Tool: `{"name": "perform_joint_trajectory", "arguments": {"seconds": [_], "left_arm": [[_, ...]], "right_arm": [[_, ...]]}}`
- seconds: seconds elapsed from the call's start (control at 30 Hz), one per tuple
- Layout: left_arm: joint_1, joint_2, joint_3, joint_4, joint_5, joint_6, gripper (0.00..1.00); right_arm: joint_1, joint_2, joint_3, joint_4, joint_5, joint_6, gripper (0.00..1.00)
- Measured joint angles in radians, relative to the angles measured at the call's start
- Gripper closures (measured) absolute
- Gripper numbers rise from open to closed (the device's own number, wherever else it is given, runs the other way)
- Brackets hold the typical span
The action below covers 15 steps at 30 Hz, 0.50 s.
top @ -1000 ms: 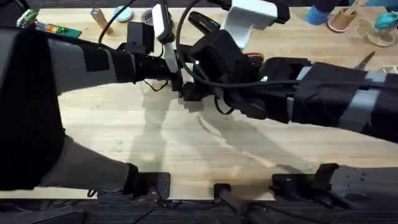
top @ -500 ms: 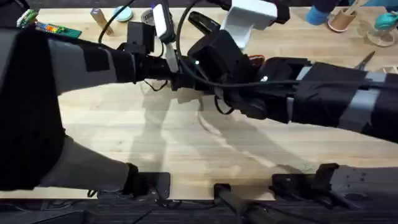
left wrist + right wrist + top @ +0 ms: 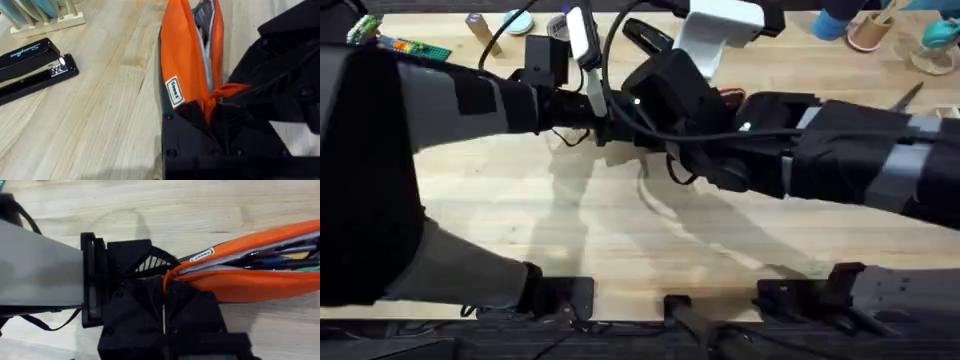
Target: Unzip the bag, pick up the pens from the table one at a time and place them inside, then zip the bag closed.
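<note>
The orange bag [image 3: 185,55] lies on the table [image 3: 620,230] with its zipper open along the top. Pens [image 3: 272,260] show as thin dark and coloured sticks inside the opening. My left gripper [image 3: 207,112] is shut on the bag's near end, by the white label. My right gripper [image 3: 164,287] meets the same end from the opposite side, shut on the orange tab at the zipper's end. From overhead both arms cross the middle and hide most of the bag [image 3: 728,97]; the left gripper [image 3: 610,128] and right gripper [image 3: 645,125] sit close together.
A black stapler [image 3: 30,65] lies on the table beside the bag, with a wooden rack [image 3: 45,17] behind it. Cups [image 3: 865,30] stand at the far right and coloured bricks [image 3: 410,45] at the far left. Bare wood stretches toward the arms' bases.
Both grippers have stayed in place, still together at the bag's end.
</note>
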Motion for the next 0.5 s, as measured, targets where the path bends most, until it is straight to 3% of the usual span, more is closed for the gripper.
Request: {"name": "perform_joint_trajectory", "arguments": {"seconds": [0.5], "left_arm": [[0.0,0.0,0.0,0.0,-0.007,0.0,0.958]], "right_arm": [[-0.097,-0.034,0.0,-0.067,-0.005,-0.011,0.97]]}}
